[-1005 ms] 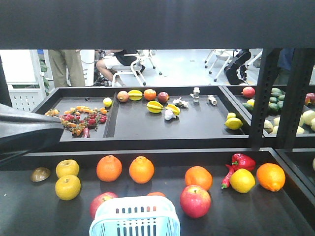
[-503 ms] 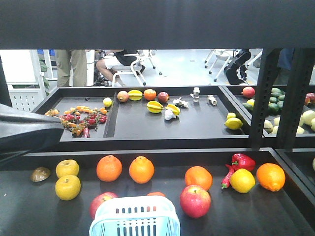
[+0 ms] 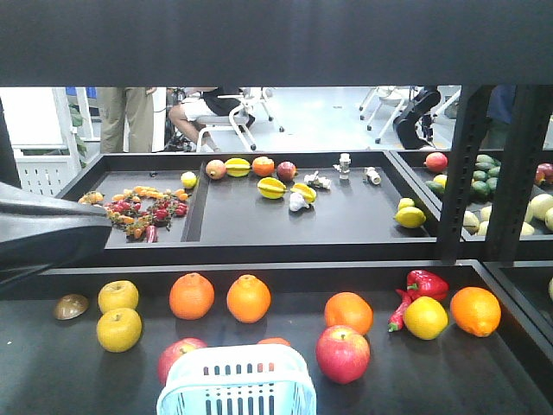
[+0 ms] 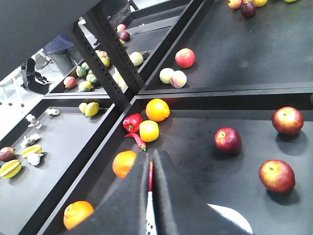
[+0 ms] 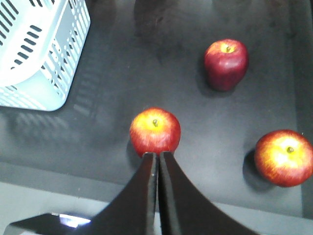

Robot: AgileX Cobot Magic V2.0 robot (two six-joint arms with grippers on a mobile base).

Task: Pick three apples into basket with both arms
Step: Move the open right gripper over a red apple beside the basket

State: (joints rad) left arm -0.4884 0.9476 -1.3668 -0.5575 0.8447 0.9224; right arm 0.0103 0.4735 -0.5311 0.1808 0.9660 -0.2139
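The right pincer (image 5: 157,156) is hovering with its two black fingers pressed together and gripping nothing, its tips just beside the nearest apple (image 5: 155,131), which is sitting stem-up on the table (image 5: 122,73). The step in hand is probably the first pick, since no apple is showing in the visible part of the basket (image 5: 39,54). To do it well, the fingers are needing to spread wider than the fruit before dropping, then straddle it at its broadest girth; closing off-centre on so round and glossy a skin is likely to squirt it sideways across the table. The left pincer (image 4: 151,159) is also carrying nothing, its fingers drawn together to a thin slit. A darker apple (image 5: 226,63) and a third apple (image 5: 285,157) are lying well apart from the first, so crowding is not looking like a worry. The apples are smooth, shiny and red, blushing yellow around the stem dimple. The table is showing a matte black, faintly scuffed face. The basket is pale blue moulded plastic, pierced with rows of upright slots.
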